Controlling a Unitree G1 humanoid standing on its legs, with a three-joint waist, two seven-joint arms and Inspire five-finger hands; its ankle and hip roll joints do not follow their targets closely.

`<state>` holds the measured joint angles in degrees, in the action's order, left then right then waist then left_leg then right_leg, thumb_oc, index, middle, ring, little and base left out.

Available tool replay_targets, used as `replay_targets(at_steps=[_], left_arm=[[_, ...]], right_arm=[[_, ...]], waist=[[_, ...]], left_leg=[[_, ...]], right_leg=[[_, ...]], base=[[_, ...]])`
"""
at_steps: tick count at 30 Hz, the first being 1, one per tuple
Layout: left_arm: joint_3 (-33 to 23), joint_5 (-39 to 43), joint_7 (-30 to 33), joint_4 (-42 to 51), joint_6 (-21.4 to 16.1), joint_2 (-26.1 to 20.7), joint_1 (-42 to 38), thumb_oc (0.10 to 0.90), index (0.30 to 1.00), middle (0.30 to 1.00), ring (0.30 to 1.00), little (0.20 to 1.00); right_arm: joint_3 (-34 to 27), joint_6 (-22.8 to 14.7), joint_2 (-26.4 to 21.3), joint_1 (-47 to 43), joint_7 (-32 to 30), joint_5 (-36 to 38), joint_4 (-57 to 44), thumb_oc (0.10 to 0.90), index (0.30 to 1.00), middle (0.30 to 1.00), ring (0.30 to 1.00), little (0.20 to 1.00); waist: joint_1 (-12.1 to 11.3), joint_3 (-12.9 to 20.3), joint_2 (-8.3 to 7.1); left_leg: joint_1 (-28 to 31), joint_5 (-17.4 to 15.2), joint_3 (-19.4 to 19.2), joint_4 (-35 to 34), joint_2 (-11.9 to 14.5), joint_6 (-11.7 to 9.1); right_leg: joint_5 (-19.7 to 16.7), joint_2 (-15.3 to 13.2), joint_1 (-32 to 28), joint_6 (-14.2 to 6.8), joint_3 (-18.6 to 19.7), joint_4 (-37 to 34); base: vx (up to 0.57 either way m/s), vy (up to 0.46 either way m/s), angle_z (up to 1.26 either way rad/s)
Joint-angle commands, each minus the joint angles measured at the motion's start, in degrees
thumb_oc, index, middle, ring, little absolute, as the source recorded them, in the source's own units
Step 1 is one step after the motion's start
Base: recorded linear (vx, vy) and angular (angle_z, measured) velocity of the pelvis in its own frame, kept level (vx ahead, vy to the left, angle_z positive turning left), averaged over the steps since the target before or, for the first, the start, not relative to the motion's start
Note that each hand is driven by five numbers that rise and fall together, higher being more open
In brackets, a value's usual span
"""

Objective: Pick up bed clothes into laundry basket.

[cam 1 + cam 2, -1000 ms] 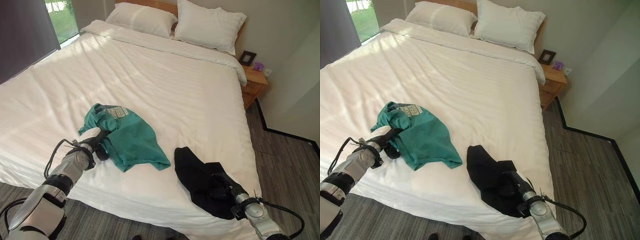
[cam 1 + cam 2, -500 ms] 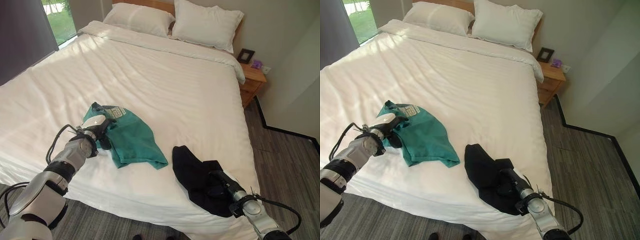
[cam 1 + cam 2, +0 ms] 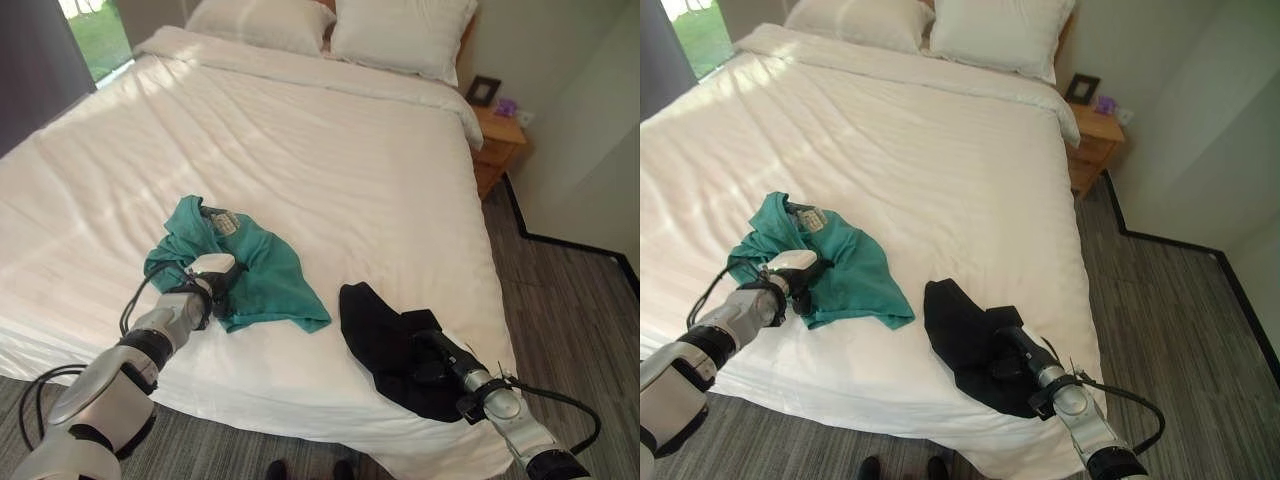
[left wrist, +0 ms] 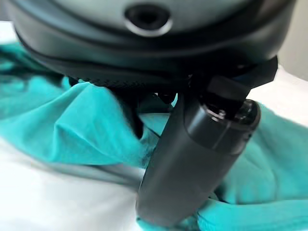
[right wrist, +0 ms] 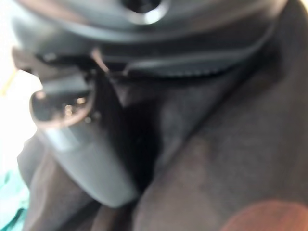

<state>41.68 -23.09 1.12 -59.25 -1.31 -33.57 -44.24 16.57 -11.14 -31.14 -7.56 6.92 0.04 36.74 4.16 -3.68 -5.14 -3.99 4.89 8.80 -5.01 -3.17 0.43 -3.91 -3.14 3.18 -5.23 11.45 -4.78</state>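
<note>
Both garments lie on the bed (image 3: 330, 150), on its white cover, and the bed is my landmark here. The green shirt (image 3: 265, 280) is crumpled near the foot edge, toward my left side of the bed, with a pale print patch at its far end. My left hand (image 3: 212, 282) sits right on the shirt's near edge, white thumb cover up; in my left wrist view the thumb (image 4: 192, 163) presses down into a bunched teal fold, but my fingers are spread nearly wide, so I am not pinching the green shirt. The black garment (image 3: 385, 335) lies at the foot corner of the bed on my right side, well apart from the green shirt, with a strip of bare white cover between them, and it reaches close to the bed's near edge. My right hand (image 3: 440, 362) is buried in the near part of that black garment; in my right wrist view the thumb (image 5: 82, 144) lies against dark cloth, but the fingers are lost in the folds and I cannot tell whether they are curled round it or lying straight. At the head of the bed sit two white pillows (image 3: 400, 30), side by side. Beside the head, on my right, stands a wooden nightstand (image 3: 495, 135) carrying a small dark picture frame (image 3: 483, 90) and a small purple thing (image 3: 507, 106).
</note>
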Motion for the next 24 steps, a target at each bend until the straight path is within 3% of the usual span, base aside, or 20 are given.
replay_targets(at_steps=[1,4,10,15,18,20,24], left_arm=[[-1.4,0.8,-1.2,-3.1,-2.0,6.1,-1.6,0.400,0.300,0.300,0.300,0.300],[-3.3,4.3,-0.8,-0.2,-2.5,7.7,0.8,0.400,0.300,0.300,0.300,0.300],[-12.6,21.0,0.1,11.0,-3.9,6.3,6.8,0.400,0.300,0.300,0.300,0.300],[-19.5,32.2,-1.2,25.2,-6.0,2.1,13.3,0.400,0.300,0.300,0.300,0.300],[-25.3,39.2,-2.2,34.2,-6.8,-1.1,19.0,0.400,0.300,0.300,0.300,0.300],[-25.9,40.6,-2.7,36.1,-7.0,-2.0,20.4,0.400,0.300,0.300,0.300,0.300],[-29.0,46.4,-3.3,43.7,-7.7,-7.8,20.8,0.400,0.300,0.300,0.300,0.300]], right_arm=[[9.1,6.1,-1.2,6.4,2.0,-6.8,5.5,0.400,0.300,0.300,0.300,0.300],[8.5,6.1,-1.2,7.1,1.9,-7.2,4.9,0.400,0.300,0.300,0.300,0.300],[6.8,6.5,-1.1,9.4,2.5,-7.0,1.9,0.400,0.300,0.300,0.300,0.300],[2.8,6.3,-0.7,11.6,2.9,-4.7,-3.3,0.400,0.300,0.300,0.300,0.300],[-3.4,5.7,-1.0,10.9,2.7,1.7,-10.9,0.400,0.300,0.300,0.300,0.300],[-4.2,5.3,-0.8,10.8,2.2,2.6,-11.0,0.400,0.300,0.300,0.300,0.300],[-9.2,4.5,-2.2,4.5,0.3,10.1,-22.0,0.400,0.300,0.300,0.300,0.300]], waist=[[0.1,-3.3,1.08],[-0.2,-3.0,1.14],[-1.0,-1.9,2.44],[-2.4,-0.7,3.71],[-3.7,0.1,4.75],[-4.0,0.3,5.01],[-6.2,1.9,6.60]], left_leg=[[-4.0,-1.8,1.7,0.0,2.1,-0.7],[-3.8,-2.0,1.8,0.0,2.0,-0.8],[-2.2,-2.2,2.3,0.0,1.7,-0.9],[-1.4,-1.8,3.4,0.0,1.1,-1.2],[-1.2,-1.3,4.4,0.0,0.6,-1.6],[-1.1,-1.3,4.6,0.0,0.5,-1.6],[-0.7,-0.7,6.4,0.0,-0.1,-2.2]], right_leg=[[4.7,0.2,0.1,-3.8,1.0,3.4],[4.9,0.2,-0.6,-3.6,0.8,2.4],[5.5,-0.2,-3.0,-3.3,0.7,1.6],[6.2,-0.6,-4.4,-3.2,-0.4,1.7],[6.5,-1.0,-5.0,-3.1,-1.3,2.1],[6.6,-1.1,-5.3,-3.1,-1.6,2.2],[7.4,-1.6,-6.3,-2.9,-3.1,3.1]], base=[[0.03,-0.004,-0.04],[0.04,0.007,0.03],[0.05,0.000,-0.01],[0.02,-0.024,0.05],[-0.01,-0.027,0.12],[-0.02,-0.022,0.09],[-0.02,-0.027,0.03]])
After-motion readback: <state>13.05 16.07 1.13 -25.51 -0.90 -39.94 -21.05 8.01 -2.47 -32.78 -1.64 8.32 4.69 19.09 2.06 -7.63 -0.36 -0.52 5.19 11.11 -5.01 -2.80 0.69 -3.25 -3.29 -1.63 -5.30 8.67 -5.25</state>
